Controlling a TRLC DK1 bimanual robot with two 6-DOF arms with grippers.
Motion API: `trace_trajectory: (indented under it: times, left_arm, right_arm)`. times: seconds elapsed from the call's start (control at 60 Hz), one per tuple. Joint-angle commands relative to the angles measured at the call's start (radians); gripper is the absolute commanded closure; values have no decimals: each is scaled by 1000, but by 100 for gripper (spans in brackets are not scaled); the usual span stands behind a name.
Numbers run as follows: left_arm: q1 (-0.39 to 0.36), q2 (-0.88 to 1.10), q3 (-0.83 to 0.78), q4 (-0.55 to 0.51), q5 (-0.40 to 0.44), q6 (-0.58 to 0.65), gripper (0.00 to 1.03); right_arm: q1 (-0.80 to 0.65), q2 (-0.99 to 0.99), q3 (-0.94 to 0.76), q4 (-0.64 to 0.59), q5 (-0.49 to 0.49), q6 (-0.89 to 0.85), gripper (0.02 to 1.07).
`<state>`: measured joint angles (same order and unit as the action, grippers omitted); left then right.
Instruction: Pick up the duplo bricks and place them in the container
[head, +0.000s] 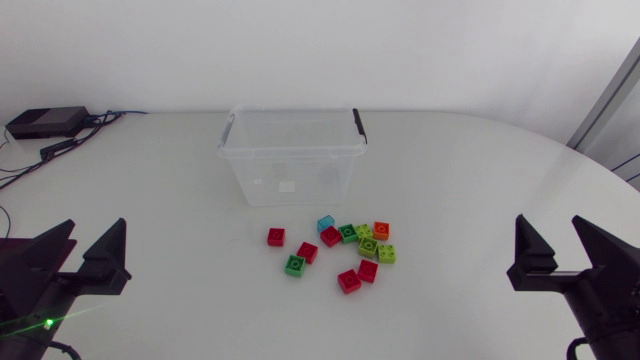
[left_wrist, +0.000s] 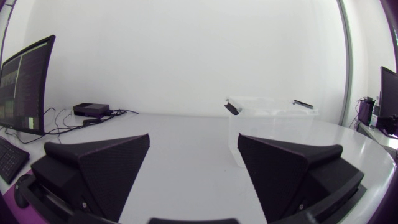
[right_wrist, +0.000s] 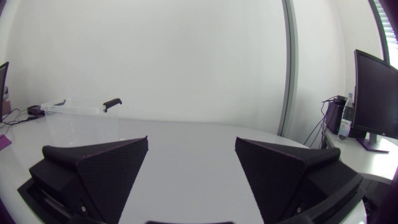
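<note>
Bricks (head: 330, 236), small square studded ones in red, green, lime, orange and a single light blue, lay in a loose cluster on the white table (head: 480, 180), near the front wall of the clear container (head: 290, 175) with its black handle clips. My left gripper (head: 95, 235) and right gripper (head: 550, 232) sat well apart from them, fingers spread, holding nothing.

Scattered duplo bricks (head: 345, 250) before empty clear container (head: 290, 155)
</note>
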<state>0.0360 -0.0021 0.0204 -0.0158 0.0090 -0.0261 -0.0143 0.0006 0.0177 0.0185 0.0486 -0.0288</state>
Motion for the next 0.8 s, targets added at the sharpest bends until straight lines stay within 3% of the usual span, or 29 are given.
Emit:
trace_trajectory:
  times: [0.0,0.783]
  left_arm:
    - [-8,-10,-19,10,-4,-3,5]
    - [2,-12,10,37,-3,-3,5]
  right_arm:
    - [7,-7,-21,-8,-6,21,6]
    - [31,-8,-18,28,-10,32,6]
